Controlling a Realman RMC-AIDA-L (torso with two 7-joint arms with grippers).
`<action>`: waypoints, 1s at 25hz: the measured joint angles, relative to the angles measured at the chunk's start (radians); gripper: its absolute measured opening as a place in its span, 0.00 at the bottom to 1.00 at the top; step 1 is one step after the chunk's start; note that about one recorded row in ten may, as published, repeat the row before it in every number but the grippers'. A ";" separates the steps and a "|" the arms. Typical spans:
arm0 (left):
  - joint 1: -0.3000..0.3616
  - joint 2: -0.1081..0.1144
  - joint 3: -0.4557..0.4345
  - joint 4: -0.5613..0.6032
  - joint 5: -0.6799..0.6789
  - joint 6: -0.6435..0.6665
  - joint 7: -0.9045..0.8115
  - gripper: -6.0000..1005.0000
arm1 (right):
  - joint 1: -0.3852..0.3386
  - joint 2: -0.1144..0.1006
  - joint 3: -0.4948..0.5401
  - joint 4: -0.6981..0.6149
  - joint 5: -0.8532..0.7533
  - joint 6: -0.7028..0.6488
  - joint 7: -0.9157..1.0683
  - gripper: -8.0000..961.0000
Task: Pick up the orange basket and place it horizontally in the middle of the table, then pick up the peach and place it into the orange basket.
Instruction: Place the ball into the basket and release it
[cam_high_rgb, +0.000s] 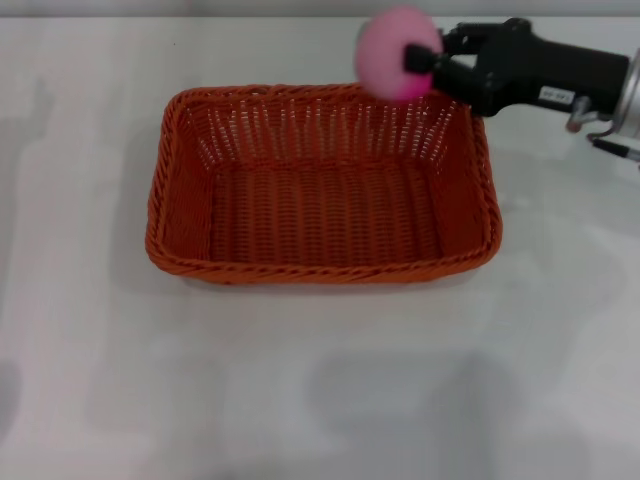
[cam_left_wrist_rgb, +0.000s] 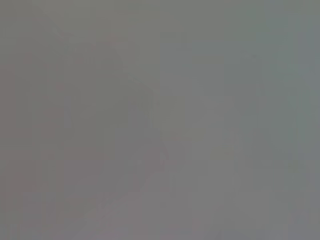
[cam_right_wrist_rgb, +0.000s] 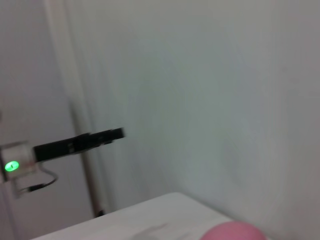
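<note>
The orange basket (cam_high_rgb: 325, 185) lies lengthwise across the middle of the white table (cam_high_rgb: 320, 390), its long sides running left to right. My right gripper (cam_high_rgb: 418, 68) reaches in from the right and is shut on the peach (cam_high_rgb: 398, 52), a pale-pink ball held in the air above the basket's far right corner. In the right wrist view the peach (cam_right_wrist_rgb: 234, 231) shows only as a pink curve at the picture's edge. The left gripper is out of the head view; the left wrist view is a blank grey blur.
The right wrist view looks past the table's edge at a pale wall and the black left gripper on an arm with a green light (cam_right_wrist_rgb: 11, 166). Bare white table surrounds the basket on every side.
</note>
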 joint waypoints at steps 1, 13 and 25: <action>0.000 0.000 0.000 0.000 0.000 0.000 0.000 0.84 | 0.002 0.000 -0.021 0.002 0.006 -0.001 -0.002 0.27; -0.002 0.000 0.003 0.003 0.002 -0.004 0.000 0.84 | 0.008 0.002 -0.218 0.011 0.079 -0.074 -0.033 0.27; -0.002 0.000 0.000 0.010 -0.001 -0.011 -0.007 0.84 | 0.016 0.003 -0.287 0.001 0.101 -0.119 -0.038 0.27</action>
